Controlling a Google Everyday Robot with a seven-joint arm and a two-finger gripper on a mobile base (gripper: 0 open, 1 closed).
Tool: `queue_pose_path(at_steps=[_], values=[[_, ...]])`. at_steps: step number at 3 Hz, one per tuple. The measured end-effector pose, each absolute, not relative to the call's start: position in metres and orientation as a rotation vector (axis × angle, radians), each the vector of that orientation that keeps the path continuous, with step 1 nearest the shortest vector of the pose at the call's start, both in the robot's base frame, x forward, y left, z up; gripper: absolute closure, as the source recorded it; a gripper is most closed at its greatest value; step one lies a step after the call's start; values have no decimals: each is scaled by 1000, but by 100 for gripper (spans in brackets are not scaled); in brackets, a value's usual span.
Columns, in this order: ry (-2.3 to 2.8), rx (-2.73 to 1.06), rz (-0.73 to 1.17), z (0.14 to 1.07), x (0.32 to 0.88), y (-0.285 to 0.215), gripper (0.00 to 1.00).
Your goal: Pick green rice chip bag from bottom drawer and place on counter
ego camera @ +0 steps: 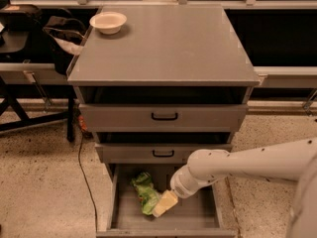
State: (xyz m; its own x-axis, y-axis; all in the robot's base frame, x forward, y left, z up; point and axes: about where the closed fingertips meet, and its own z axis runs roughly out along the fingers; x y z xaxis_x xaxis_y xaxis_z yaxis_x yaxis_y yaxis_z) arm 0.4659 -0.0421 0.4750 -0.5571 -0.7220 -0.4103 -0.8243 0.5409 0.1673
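The green rice chip bag [144,193] lies crumpled on the floor of the open bottom drawer [198,217], left of centre. My gripper [164,204] reaches down into the drawer from the right on a white arm; its pale tip rests against the bag's right lower edge. The grey counter [168,43] tops the cabinet above.
A white bowl [108,22] sits at the counter's back left corner. Two upper drawers with black handles [164,116] are shut. A black cable [83,167] hangs down left of the cabinet. Chair legs and bags stand at the far left.
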Motion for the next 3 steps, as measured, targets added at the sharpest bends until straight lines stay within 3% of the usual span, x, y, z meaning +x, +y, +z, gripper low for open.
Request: queue_pose_path(at_steps=[1,3], values=[[2515,-1300,548,439,481,-16,0],[2488,-1293,606,429,480,-15,0]])
